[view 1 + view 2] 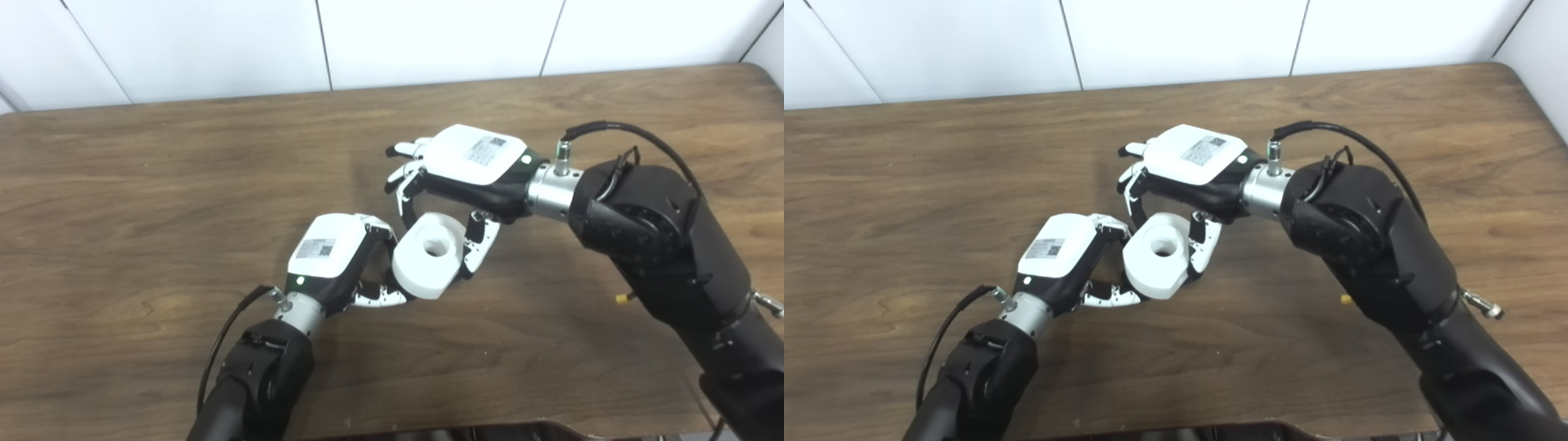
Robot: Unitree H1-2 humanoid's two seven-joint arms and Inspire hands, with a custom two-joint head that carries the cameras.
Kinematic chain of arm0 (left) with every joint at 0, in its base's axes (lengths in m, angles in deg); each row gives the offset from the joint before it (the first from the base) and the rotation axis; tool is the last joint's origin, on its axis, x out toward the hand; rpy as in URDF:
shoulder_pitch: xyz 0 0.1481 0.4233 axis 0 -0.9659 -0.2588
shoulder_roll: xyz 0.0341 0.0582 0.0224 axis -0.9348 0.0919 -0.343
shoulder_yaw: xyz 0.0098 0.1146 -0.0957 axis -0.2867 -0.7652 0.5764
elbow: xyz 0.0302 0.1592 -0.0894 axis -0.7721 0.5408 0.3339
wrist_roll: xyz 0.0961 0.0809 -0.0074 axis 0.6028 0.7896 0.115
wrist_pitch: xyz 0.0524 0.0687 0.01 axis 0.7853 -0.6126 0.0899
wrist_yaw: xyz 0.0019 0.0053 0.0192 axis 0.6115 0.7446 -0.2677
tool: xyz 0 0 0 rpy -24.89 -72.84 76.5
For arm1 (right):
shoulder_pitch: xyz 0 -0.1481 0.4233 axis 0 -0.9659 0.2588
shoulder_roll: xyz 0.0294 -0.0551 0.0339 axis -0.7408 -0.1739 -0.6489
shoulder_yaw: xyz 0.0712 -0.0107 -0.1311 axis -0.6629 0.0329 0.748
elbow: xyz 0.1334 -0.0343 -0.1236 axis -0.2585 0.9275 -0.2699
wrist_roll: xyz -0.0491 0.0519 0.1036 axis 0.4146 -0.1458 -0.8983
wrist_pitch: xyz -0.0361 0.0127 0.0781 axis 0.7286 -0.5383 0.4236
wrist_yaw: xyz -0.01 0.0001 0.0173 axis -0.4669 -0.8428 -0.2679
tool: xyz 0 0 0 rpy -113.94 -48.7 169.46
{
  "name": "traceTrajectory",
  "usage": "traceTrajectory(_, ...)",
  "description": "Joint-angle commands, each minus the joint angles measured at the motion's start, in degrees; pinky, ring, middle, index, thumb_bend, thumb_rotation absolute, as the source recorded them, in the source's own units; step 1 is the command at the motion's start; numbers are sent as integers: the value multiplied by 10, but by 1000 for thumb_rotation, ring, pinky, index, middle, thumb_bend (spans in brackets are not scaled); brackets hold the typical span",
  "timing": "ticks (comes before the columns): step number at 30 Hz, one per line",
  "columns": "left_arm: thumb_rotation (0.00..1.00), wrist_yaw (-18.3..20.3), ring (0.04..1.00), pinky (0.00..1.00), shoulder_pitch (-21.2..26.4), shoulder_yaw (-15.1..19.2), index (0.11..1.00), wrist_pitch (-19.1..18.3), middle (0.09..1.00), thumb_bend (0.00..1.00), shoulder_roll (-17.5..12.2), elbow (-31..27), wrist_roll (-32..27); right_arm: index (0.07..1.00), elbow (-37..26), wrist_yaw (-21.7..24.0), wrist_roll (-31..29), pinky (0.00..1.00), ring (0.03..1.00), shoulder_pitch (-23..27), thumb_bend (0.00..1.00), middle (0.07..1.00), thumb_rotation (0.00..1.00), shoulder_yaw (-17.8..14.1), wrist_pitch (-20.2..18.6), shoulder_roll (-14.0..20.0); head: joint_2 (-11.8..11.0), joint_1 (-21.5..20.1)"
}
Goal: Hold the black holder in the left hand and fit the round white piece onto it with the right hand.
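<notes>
Round white piece (427, 255) gripped between left robot hand (334, 257) and right robot hand (465, 168)

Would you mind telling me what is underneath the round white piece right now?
Fingers of the left hand curl below the round white piece, with the right hand above it. The black holder isn't visible; whether it sits hidden underneath cannot be told.

White piece (427, 255): thick round disc, centre hole facing up toward camera, tilted, raised off table, between both hands. Holder hidden, cannot tell its pose.
</notes>
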Motion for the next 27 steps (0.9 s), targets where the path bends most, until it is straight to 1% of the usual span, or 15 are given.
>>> traceTrajectory(1,49,52,794,747,-23,-6,486,-28,723,521,-9,25,0,493,-15,-7,-4,947,975,14,525,828,142,-9,4,6,1,0)
traceTrajectory(2,48,52,793,741,-23,-7,487,-28,723,521,-9,25,1,569,-16,-8,-4,943,974,14,718,828,141,-10,6,6,1,1)
traceTrajectory(3,48,51,791,735,-23,-7,487,-27,723,521,-9,26,1,616,-16,-10,-4,940,974,14,823,830,145,-10,7,6,2,2)
traceTrajectory(5,48,49,784,730,-23,-8,486,-26,720,521,-10,28,2,676,-16,-11,-4,951,982,13,920,844,148,-12,6,5,1,2)
traceTrajectory(8,47,49,782,733,-23,-7,486,-27,722,521,-8,28,-1,741,-18,-10,-4,976,998,12,957,877,153,-14,2,5,2,3)
traceTrajectory(11,47,52,784,730,-23,-6,486,-31,724,521,-6,27,-2,772,-21,-3,-5,996,1000,14,966,899,169,-15,-4,6,2,2)
traceTrajectory(19,47,59,788,744,-22,-8,487,-37,730,521,-3,24,0,783,-23,4,-5,999,1000,14,999,904,195,-16,-8,6,3,4)
traceTrajectory(27,46,58,787,741,-21,-6,486,-37,732,520,-2,28,-6,809,-22,13,-9,1000,1000,21,1000,929,222,-16,-18,4,3,4)
